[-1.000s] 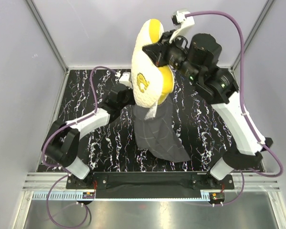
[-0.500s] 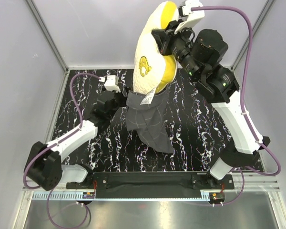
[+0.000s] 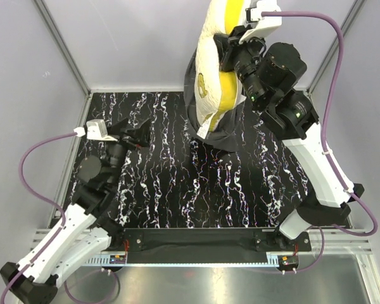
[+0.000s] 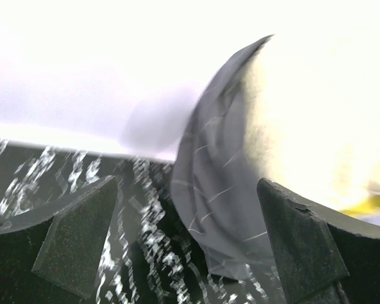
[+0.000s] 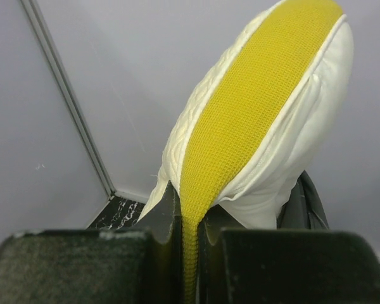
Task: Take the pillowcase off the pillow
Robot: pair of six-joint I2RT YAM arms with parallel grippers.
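My right gripper [image 3: 231, 54] is shut on the pillow's [image 3: 214, 63] yellow side edge and holds it high over the back of the table. In the right wrist view its jaws [image 5: 190, 253] pinch the yellow mesh strip of the pillow [image 5: 259, 107]. The dark grid-patterned pillowcase [image 3: 223, 134] hangs around the pillow's lower end, its bottom clear of the marble. A sliver of pillowcase [image 5: 307, 202] shows behind the pillow. My left gripper [image 3: 136, 133] stands open and empty, well left of the fabric. In its wrist view the pillowcase [image 4: 215, 190] and pillow [image 4: 316, 126] lie beyond the spread fingers [image 4: 76, 247].
The black white-veined marble tabletop [image 3: 177, 183] is walled by grey panels with metal corner posts [image 3: 63, 50]. Purple cables [image 3: 38, 158] loop off both wrists. A white tag [image 3: 204, 130] dangles at the pillow's lower end.
My left gripper has opened, let go of the pillowcase and pulled back to the left. The right arm has lifted the pillow higher and the pillowcase has shifted toward the back.
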